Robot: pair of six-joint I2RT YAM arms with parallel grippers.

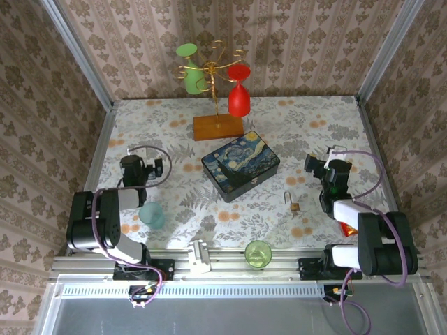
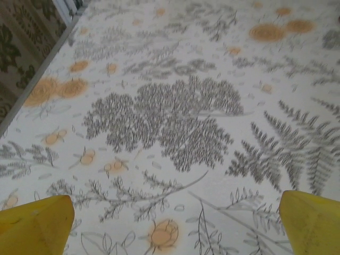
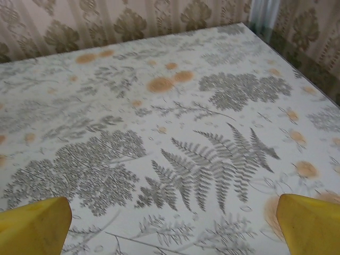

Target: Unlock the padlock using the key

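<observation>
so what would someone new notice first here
Probably the gold stand at the far middle of the table, with a green glass and a red glass hanging upside down from it. Next comes the dark starry-night box at the centre. The tiny brass padlock, lying apart from the box to its right and nearer the front edge, is easy to miss.

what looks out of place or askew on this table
Nothing looks spilled or broken. The green glass hangs tilted on the rack while the red glass hangs straight, and the green cup sits right at the near edge of the table.
</observation>
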